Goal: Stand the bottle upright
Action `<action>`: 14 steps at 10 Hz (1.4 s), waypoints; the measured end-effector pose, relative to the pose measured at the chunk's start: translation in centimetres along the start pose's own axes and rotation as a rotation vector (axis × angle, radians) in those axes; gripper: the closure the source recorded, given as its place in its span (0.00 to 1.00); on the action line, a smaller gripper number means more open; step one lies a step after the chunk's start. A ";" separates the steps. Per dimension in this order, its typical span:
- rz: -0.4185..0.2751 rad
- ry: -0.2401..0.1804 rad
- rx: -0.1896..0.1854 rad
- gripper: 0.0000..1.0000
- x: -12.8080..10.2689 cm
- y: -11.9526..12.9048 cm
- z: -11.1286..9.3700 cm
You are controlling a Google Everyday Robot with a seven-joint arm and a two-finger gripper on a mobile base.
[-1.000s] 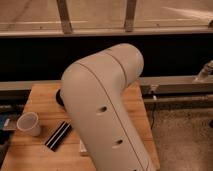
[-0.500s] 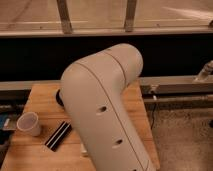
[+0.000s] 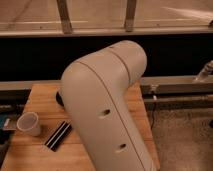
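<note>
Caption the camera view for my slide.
Robot arm fills the view over the wooden table, hiding its shut gripper; white cup and striped black bar at left.

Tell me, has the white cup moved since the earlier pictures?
No. The white cup sits in the same spot, just left of the striped bar. The gripper is hidden, shut, behind the arm.

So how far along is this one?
Done: nothing visible; no upright bottle shows on the wooden table. In hand: the gripper is hidden behind the arm, shut, whether on the bottle I cannot tell. Left: the bottle standing in view. The white cup and striped bar sit beside the arm.
</note>
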 end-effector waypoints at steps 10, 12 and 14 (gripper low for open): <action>0.033 -0.224 0.003 1.00 -7.0 -1.0 -12.3; 0.022 -0.253 0.001 1.00 -7.6 -0.1 -13.5; 0.018 -0.287 -0.007 1.00 -7.8 0.0 -14.5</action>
